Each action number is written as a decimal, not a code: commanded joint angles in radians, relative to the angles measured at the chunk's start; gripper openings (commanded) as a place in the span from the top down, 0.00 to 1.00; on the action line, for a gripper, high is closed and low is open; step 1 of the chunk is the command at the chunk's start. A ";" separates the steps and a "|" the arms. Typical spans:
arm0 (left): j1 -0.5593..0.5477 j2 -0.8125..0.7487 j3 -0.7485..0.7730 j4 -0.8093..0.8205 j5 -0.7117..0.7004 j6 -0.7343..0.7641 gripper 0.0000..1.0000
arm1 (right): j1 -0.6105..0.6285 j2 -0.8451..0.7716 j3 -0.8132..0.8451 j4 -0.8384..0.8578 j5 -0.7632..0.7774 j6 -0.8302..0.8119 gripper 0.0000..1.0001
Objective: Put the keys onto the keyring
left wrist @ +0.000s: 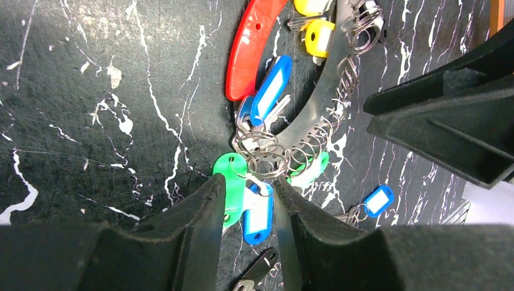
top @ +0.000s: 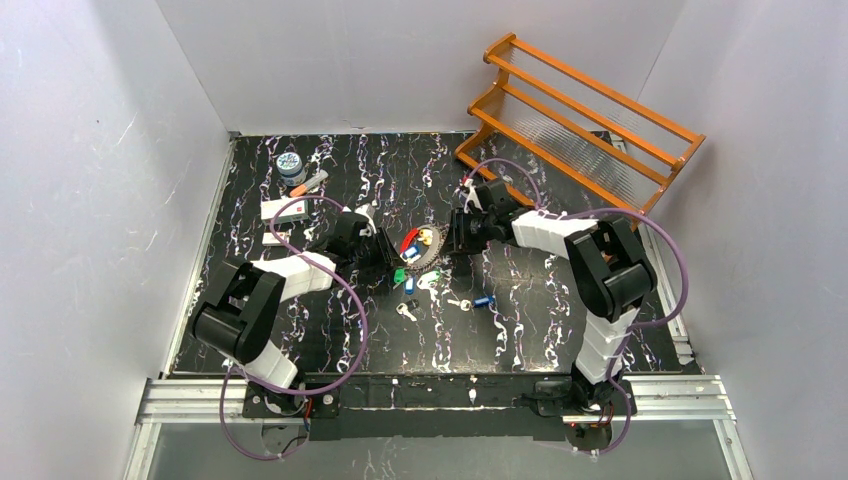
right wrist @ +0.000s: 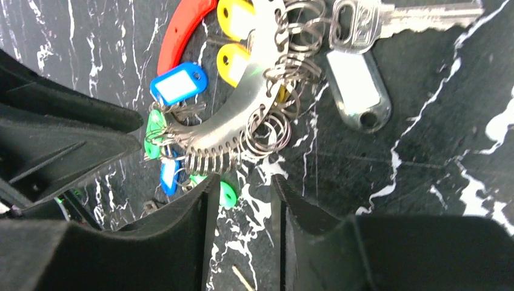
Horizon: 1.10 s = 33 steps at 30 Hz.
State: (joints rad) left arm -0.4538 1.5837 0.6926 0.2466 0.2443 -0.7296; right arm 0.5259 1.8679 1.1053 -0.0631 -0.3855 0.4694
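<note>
The keyring [top: 426, 248] is a curved silvery band hung with small split rings and green, blue and yellow tags. It lies mid-table and shows in the left wrist view [left wrist: 285, 154] and the right wrist view [right wrist: 239, 127]. My left gripper [top: 386, 250] is at its left, open, its tips [left wrist: 248, 182] straddling a blue tag [left wrist: 259, 215] and a green tag [left wrist: 233, 176]. My right gripper [top: 456, 236] is at its right, open and empty [right wrist: 245, 180]. Loose keys [top: 407, 312] lie nearby: a silver key [right wrist: 394, 18] with a pale tag at the keyring's right and, nearer the front, a blue-tagged key [left wrist: 377, 200] and a black-headed key [left wrist: 260, 267].
An orange wooden rack [top: 580, 120] stands at the back right. A small jar [top: 291, 166], an orange marker [top: 310, 183] and a white card [top: 285, 210] lie at the back left. White walls close in the black marbled table [top: 300, 330].
</note>
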 commanded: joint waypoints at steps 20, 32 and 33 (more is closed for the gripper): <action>-0.003 -0.140 -0.063 -0.023 -0.025 0.017 0.66 | -0.070 0.045 -0.100 0.288 -0.266 0.198 0.64; -0.003 -0.134 -0.045 -0.035 -0.023 0.022 0.66 | -0.067 0.125 -0.062 0.298 -0.273 0.208 0.73; -0.003 -0.134 -0.045 -0.035 -0.023 0.022 0.66 | -0.066 0.130 -0.058 0.298 -0.274 0.209 0.74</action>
State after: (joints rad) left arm -0.4538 1.4799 0.6399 0.2352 0.2276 -0.7238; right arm 0.4541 1.9720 1.0031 0.2085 -0.6510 0.6785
